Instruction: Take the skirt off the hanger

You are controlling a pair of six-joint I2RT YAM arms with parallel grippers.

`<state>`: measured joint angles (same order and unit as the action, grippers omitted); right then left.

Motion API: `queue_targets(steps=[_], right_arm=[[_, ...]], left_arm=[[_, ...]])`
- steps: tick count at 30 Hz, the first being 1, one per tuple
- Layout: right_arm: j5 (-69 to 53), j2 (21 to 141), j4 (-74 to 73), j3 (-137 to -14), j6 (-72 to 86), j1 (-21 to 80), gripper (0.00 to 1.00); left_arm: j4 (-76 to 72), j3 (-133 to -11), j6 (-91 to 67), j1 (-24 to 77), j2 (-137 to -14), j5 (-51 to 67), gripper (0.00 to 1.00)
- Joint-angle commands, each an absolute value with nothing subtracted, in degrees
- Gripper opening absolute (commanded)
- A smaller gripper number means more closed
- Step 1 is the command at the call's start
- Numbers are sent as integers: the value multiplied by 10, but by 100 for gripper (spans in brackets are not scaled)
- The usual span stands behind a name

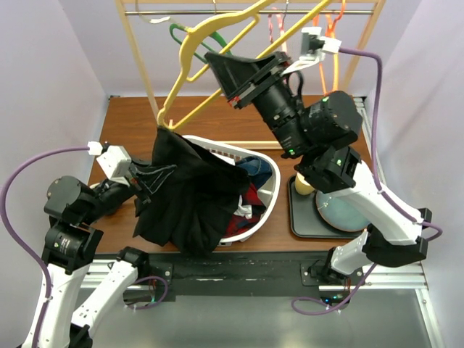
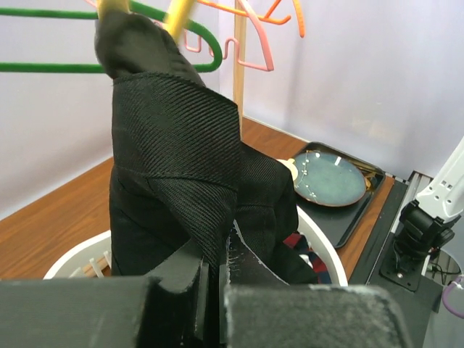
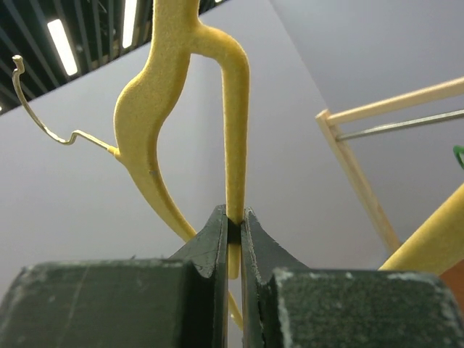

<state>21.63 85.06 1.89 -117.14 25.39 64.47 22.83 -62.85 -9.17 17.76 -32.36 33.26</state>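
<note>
Now skirt (image 2: 174, 167) in L gripper (image 2: 216, 272)

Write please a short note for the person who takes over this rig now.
Left hand: shut on a fold of the black skirt.
Right hand: shut on the yellow hanger, held tilted in the air.
The skirt hangs from the hanger's lower end, over the white basket.
Done: both grips taken.
To do: pull the skirt off the hanger.
</note>
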Motion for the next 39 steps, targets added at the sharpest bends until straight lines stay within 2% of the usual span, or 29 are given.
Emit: queue_targets(steps=[1, 7, 10, 17, 21, 24, 27, 28, 30, 31, 34, 39], right_arm=[[262, 821, 99, -1216, 209, 643, 0], [249, 797, 103, -1181, 203, 642, 0], [223, 767, 101, -1145, 199, 642, 0], [212, 684, 94, -1082, 182, 642, 0], [214, 653, 96, -1050, 175, 643, 0], [218, 636, 91, -1035, 168, 642, 0], [220, 619, 88, -1019, 164, 642, 0], [220, 616, 89, -1015, 162, 643, 0], [220, 611, 90, -1011, 161, 643, 0], [216, 609, 89, -1010, 156, 642, 0], [214, 611, 90, -1010, 156, 643, 0], [215, 611, 95, -998, 163, 643, 0]], left_arm=[[246, -621, -79, 179, -316, 343, 0], [222, -632, -100, 179, -326, 250, 0], [136, -654, -122, 179, -360, 226, 0], [-150, -791, -233, 179, -542, 264, 0], [-221, -846, -284, 179, -613, 294, 0], [-257, -802, -297, 179, -611, 314, 0], [-233, -682, -278, 179, -548, 306, 0], [-226, -599, -276, 179, -524, 303, 0], [-205, -512, -280, 180, -443, 287, 0], [-204, -421, -289, 180, -416, 283, 0], [-174, -285, -318, 181, -329, 258, 0], [-109, -213, -328, 184, -322, 230, 0]])
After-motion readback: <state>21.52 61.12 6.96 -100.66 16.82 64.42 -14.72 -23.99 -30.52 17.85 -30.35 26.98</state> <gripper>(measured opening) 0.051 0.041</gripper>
